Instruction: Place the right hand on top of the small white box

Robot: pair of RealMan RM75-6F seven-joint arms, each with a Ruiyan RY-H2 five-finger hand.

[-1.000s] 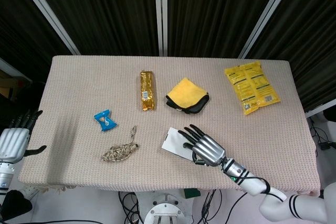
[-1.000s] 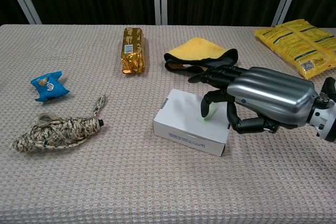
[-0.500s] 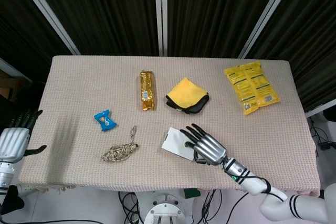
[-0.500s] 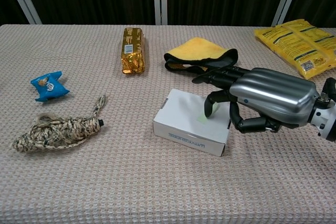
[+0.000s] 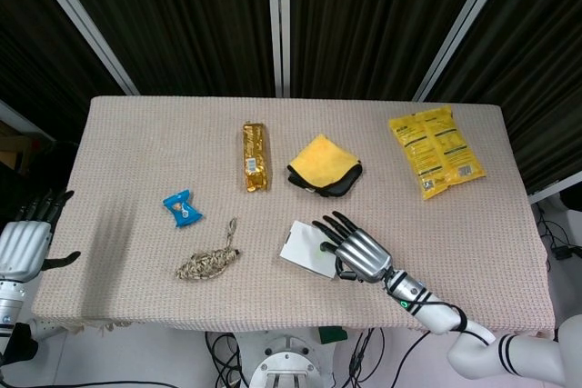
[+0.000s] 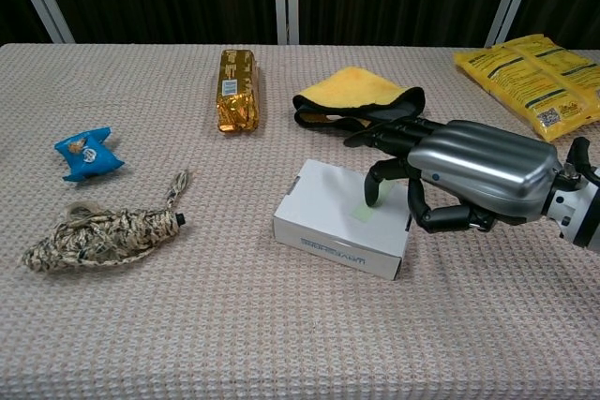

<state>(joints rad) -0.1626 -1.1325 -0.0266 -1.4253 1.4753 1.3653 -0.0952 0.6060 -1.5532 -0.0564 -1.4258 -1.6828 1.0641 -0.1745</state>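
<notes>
Now I hold the right hand [image 6: 469,180] palm-down, fingers spread, over the small white box [image 6: 342,217] at lower centre, ready to settle.

The right hand [image 6: 459,175] hung palm-down over the right end of the small white box [image 6: 343,217], fingers spread.

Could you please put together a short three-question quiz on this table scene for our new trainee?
1. True or false: the right hand reaches over the small white box.
2. What lies nearest the box on its far side? A) yellow snack bag B) yellow cloth C) blue packet
3. Fill in: the left hand sits off the table's ___ edge in the head view.

Key: 1 true; 2 B; 3 left.
</notes>
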